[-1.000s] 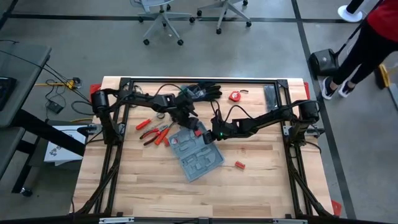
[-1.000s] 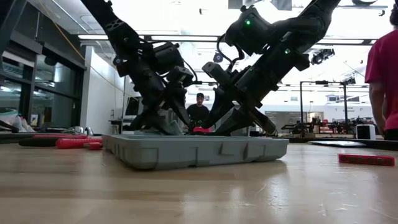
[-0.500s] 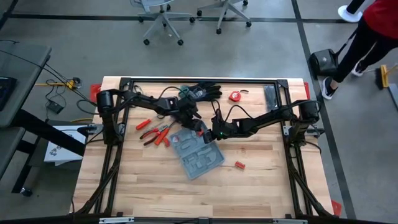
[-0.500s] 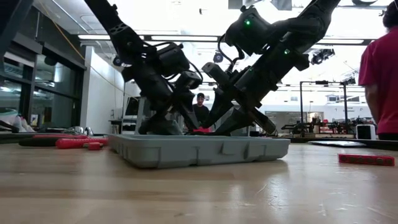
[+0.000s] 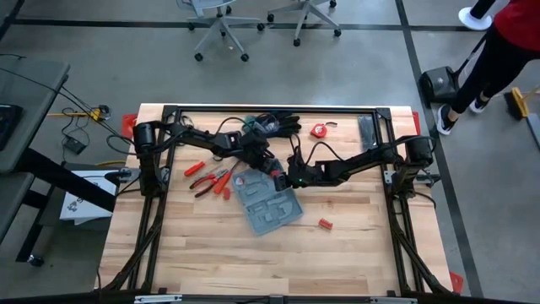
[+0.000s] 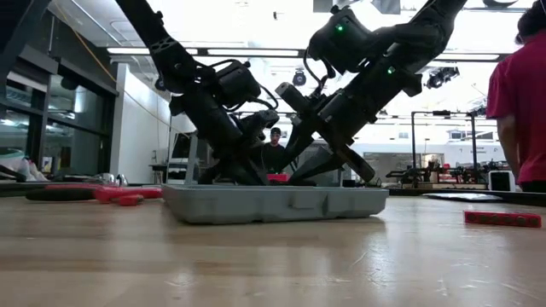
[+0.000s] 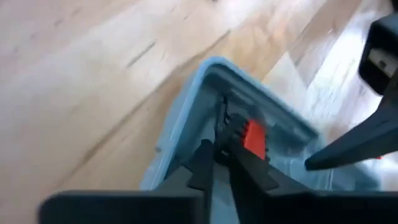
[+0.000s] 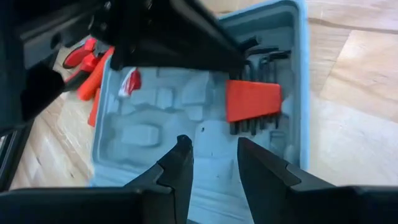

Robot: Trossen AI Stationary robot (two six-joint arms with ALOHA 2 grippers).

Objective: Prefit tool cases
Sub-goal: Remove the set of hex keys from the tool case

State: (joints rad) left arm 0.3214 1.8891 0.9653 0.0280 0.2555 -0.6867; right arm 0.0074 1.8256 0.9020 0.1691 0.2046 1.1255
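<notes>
The grey-blue tool case lies open and flat on the wooden table, its moulded recesses facing up. A red holder with black hex keys sits in a recess near the case's far end. My left gripper reaches down into that end, its fingers shut right beside the red holder. My right gripper stands open close over the case's inside, with nothing between its fingers. In the high view both grippers meet over the case's far end, the left and the right. My left gripper comes slanting down from the table's far left, and its shut fingertips stand at the black hex keys next to the red holder. Whether they pinch a key or merely rest beside them, I cannot tell.
Red-handled pliers and other tools lie left of the case. A small red piece lies to its right. Black-and-green gloves, a red tape measure and a dark bar lie at the far edge. A person in red stands beyond the right side.
My left gripper has gone toward the table's right and down into the case's far end, and it has shut there. The case has turned a little on the table and shifted slightly toward the far edge.
</notes>
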